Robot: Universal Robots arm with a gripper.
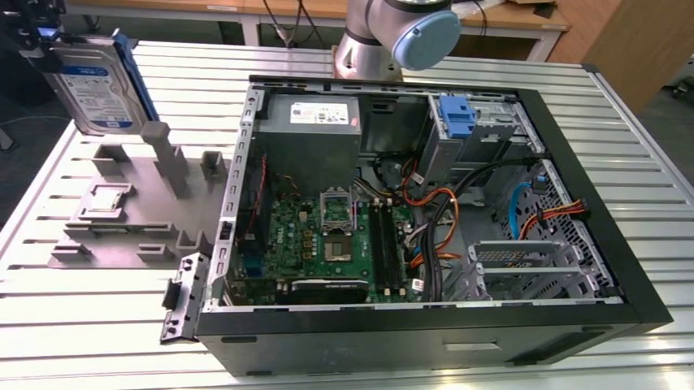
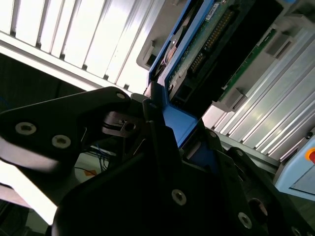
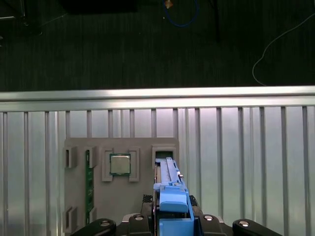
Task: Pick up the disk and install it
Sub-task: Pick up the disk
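- Worktop point(image 1: 97, 325) of ribbed aluminium carries everything; the open computer case point(image 1: 607, 268) takes up its middle and the side toward the exterior view's right.
- Robot arm point(image 1: 396, 32) stands at the worktop's far edge behind the case, and its wrist reaches out over the corner on the exterior view's left.
- Grey fixture plate point(image 1: 119, 236) lies beside the case along that left edge, with a processor chip point(image 3: 119, 163) seated in one pocket.
- Disk point(image 1: 96, 85) hangs upright above the plate and clear of it, label toward the exterior view. Pick-up looks done; installing it in the case is not yet done.
- Gripper point(image 2: 179, 130) is pinched on the disk's blue bracket point(image 3: 173, 201), as both wrist views show.
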